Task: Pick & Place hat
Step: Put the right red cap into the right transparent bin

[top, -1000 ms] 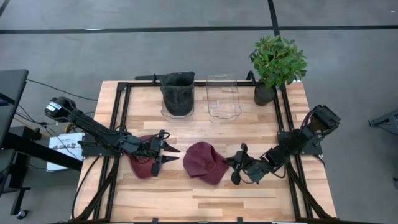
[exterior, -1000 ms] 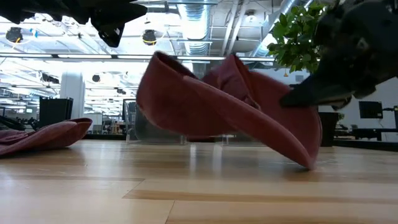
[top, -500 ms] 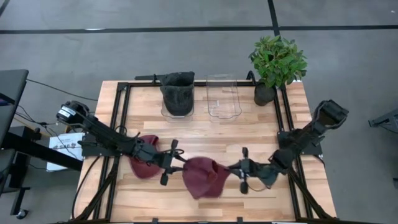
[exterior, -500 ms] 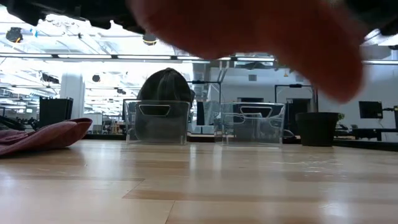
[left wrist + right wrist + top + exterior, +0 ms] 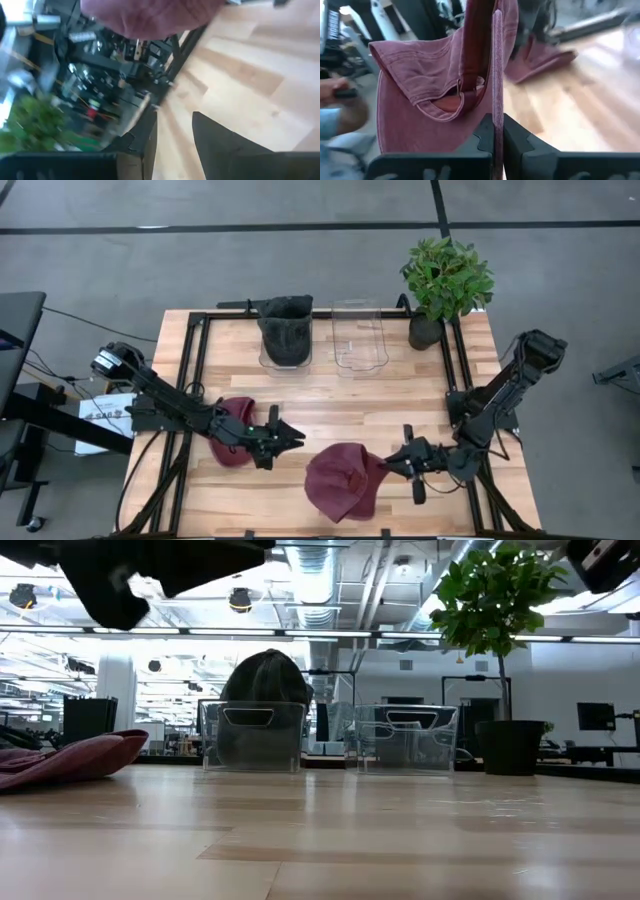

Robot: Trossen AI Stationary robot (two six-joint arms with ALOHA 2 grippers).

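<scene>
The carry step is in hand: the right gripper (image 5: 398,462) is pinching the brim edge of a maroon hat (image 5: 345,482) between its closed fingers, and the hat is hanging off the fingertips toward the near middle of the table (image 5: 330,395), its crown sagging to the left of the gripper. In the right wrist view the two dark fingers (image 5: 484,131) are pressing together on a thin fold of the brim, with the strap and inner band of the hat spreading out beyond them. The hat is looking lifted rather than lying flat, since the level view across the table is showing no maroon cloth in the middle. The left gripper (image 5: 290,436) is reaching toward the table's middle from the left, its fingers part open and holding nothing; it is sitting just to the far left of the carried hat, apart from it. A second maroon hat (image 5: 228,442) is lying on the left side of the table, under the left arm. At the far edge, a clear bin (image 5: 284,340) is already holding a dark hat (image 5: 284,323), and an empty clear bin (image 5: 359,338) is standing just to its right, beside a potted plant (image 5: 445,280). The next move is probably calling for bringing the hat left to the left gripper, still over the near middle of the table, keeping the thin pinch from slipping before letting go.
</scene>
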